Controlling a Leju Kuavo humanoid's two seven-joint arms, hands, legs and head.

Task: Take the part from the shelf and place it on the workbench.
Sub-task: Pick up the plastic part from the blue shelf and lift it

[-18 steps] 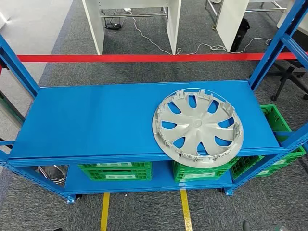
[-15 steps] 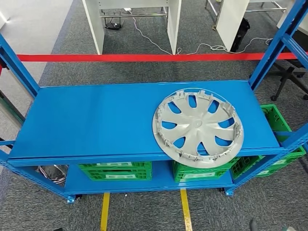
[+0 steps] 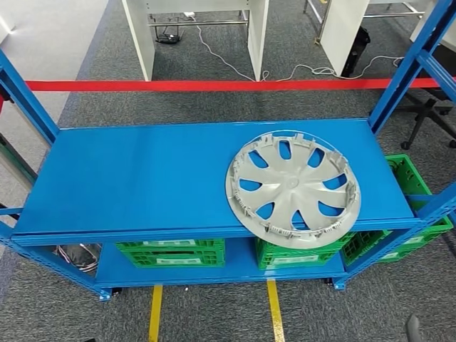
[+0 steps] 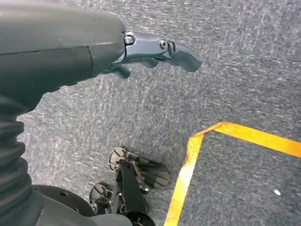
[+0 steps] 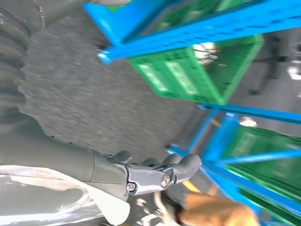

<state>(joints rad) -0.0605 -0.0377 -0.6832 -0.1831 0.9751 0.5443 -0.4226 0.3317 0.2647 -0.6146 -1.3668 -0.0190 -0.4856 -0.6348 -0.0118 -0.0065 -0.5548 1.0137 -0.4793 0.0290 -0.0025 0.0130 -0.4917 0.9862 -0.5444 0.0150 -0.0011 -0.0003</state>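
Over on the left, my left hand [image 4: 156, 52] is hanging above grey carpet beside a yellow floor line [image 4: 184, 174], its fingers stretched out and holding nothing. On the blue metal shelf [image 3: 135, 178], I am seeing the round silver plastic wheel cover [image 3: 293, 187] lying flat toward the right end, its edge overhanging the front lip above green plastic crates [image 3: 171, 252]. Further right, my right hand [image 5: 156, 172] is hovering near the rack's lower frame, fingers extended, gripping nothing.

head: high, facing down on shelf [image 3: 135, 178] | wrists: low, near floor
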